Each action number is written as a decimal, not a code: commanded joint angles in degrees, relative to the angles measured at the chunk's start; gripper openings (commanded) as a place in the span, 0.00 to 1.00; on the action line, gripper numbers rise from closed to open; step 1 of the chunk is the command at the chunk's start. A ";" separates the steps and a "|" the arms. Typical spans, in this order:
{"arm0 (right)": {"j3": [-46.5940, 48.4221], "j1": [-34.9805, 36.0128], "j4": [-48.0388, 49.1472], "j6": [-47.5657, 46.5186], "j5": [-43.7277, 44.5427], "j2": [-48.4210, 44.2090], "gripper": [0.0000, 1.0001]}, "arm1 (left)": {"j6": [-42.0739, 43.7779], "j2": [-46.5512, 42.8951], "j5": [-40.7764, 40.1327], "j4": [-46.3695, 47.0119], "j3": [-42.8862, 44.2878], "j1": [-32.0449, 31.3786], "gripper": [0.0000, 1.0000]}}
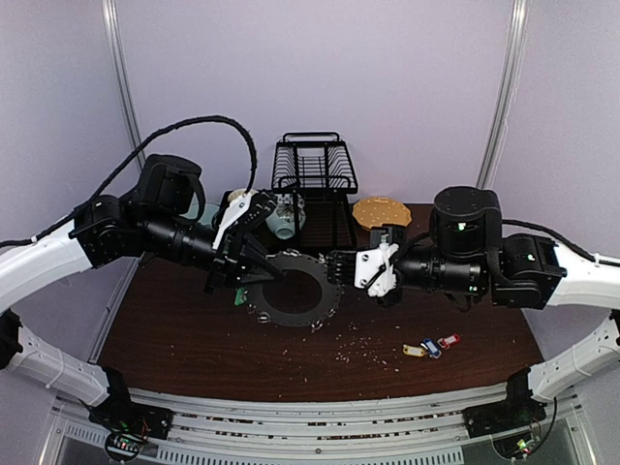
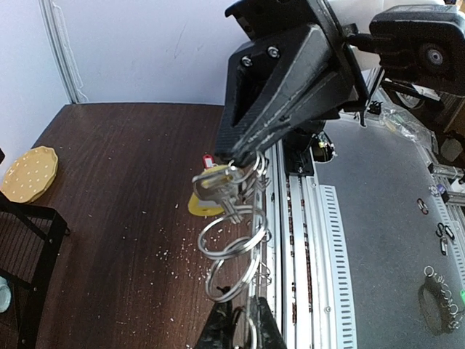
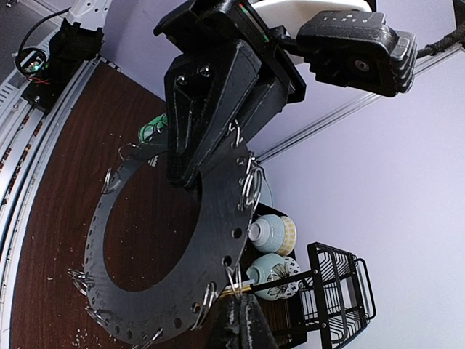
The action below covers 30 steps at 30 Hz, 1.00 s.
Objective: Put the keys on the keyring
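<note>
Noting left gripper pinched narrow on left rim of keyring, among split rings. Keyring is held above mid-table, spanning between both grippers. Right gripper clamped fully closed on right rim. Keys lie loose on table, well right of keyring.

Dark table bears crumbs, seemingly three keys, orange plate, rack

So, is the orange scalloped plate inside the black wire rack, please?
No, the orange plate lies on the brown table beside the wire rack.
</note>
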 commanded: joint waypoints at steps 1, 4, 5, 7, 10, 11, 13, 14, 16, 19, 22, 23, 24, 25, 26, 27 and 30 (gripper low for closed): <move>1.57 0.11 -2.22 1.40 5.13 1.02 0.00 | 0.89 -0.50 1.97 2.58 1.40 -0.37 0.00; 1.36 0.55 -1.42 0.98 7.15 1.83 0.00 | 0.21 -0.24 1.82 2.56 1.90 -0.37 0.00; 1.36 0.63 -1.30 0.75 7.65 1.99 0.00 | -0.06 -0.38 1.09 2.54 1.91 -0.37 0.00; 1.37 0.89 -0.93 0.35 9.43 2.43 0.00 | -0.75 -0.38 -0.16 2.53 2.13 -0.37 0.00; 1.72 1.35 0.02 1.28 12.65 3.18 0.00 | -1.57 -0.02 -0.54 2.54 2.18 -0.37 0.00; 1.97 1.35 0.03 1.61 12.80 3.29 0.00 | -1.89 0.17 -1.06 2.53 2.14 -0.37 0.00; 2.29 1.48 0.20 2.12 12.79 3.32 0.00 | -2.18 0.03 -2.91 2.49 2.09 -0.37 0.00; 2.52 1.52 0.04 2.36 12.80 3.44 0.00 | -2.25 -0.01 -3.97 2.45 2.14 -0.34 0.00; 3.04 1.65 -0.48 2.78 13.21 3.81 0.00 | -2.37 -0.01 -5.57 2.07 2.30 -0.36 0.00; 3.03 1.66 -0.15 3.40 13.14 3.62 0.00 | -1.93 0.60 -5.90 0.81 2.46 -0.37 0.00; 2.67 1.60 0.90 3.97 13.38 3.04 0.00 | -1.64 0.48 -5.43 0.65 1.96 -0.38 0.00; 2.78 1.56 0.91 4.29 12.80 2.90 0.00 | -1.77 0.46 -5.27 0.65 1.92 -0.37 0.00; 2.82 1.49 0.80 4.49 12.03 2.76 0.00 | -1.79 0.46 -5.03 0.65 1.92 -0.37 0.00; 2.85 1.48 0.64 4.76 11.16 2.53 0.00 | -1.68 0.50 -4.56 0.65 1.79 -0.37 0.00; 2.80 1.48 0.65 5.06 10.35 2.38 0.00 | -1.54 0.54 -4.09 0.65 1.56 -0.37 0.00; 2.84 1.48 0.65 5.33 9.75 2.23 0.00 | -1.43 0.53 -3.80 0.64 1.33 -0.37 0.00; 2.72 1.13 0.91 6.21 8.23 1.49 0.00 | -1.34 0.38 -3.44 0.90 0.98 -0.37 0.00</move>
